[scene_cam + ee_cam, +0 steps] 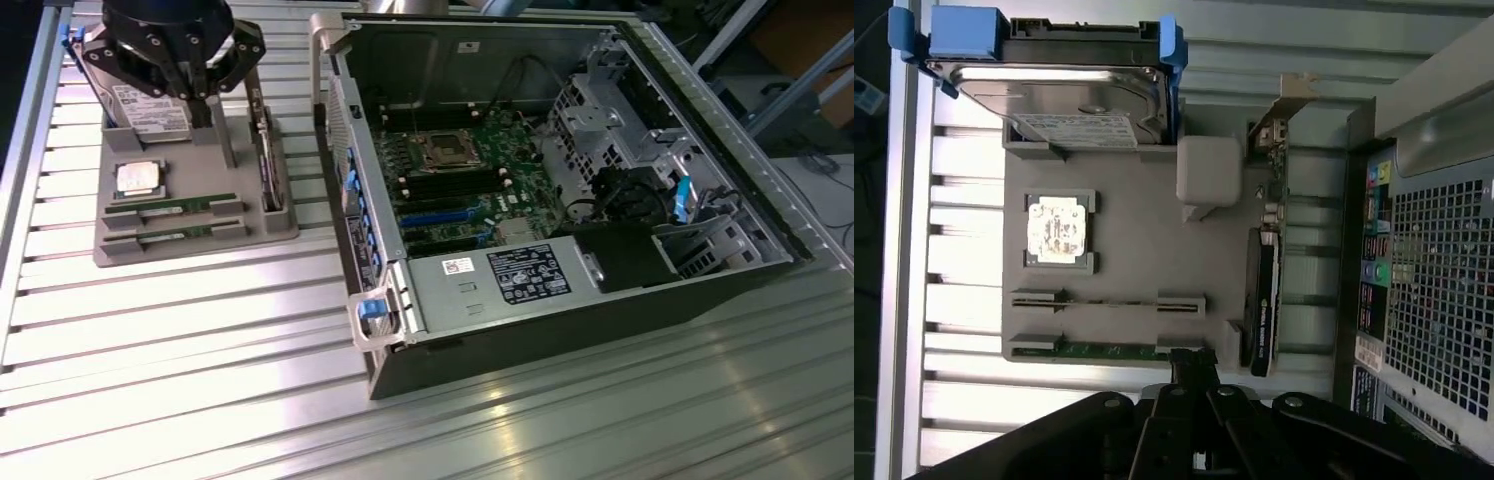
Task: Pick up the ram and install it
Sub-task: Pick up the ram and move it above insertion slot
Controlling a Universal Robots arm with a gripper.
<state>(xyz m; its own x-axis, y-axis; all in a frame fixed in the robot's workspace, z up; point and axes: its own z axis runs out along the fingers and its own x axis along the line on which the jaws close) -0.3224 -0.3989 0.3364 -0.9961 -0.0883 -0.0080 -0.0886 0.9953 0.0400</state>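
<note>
Two green ram sticks lie edge-up in the slots of a grey holder tray [200, 245] at the exterior view's left: one ram [171, 207] and, nearer the tray's front, the other ram [174, 234]. In the wrist view they are the thin ram [1109, 301] and the green ram [1104, 351]. My gripper [200, 100] hangs above the back part of the tray, over the hard drive, shut with nothing in it. In the wrist view the gripper [1194, 368] points down close to one end of the green ram.
The tray also carries a silver hard drive [144, 100] in blue rails, a square CPU [138, 178] and an upright card [274, 160]. An open computer case [721, 290] lies at the exterior view's right, its motherboard [467, 170] exposed. Ribbed metal table all around.
</note>
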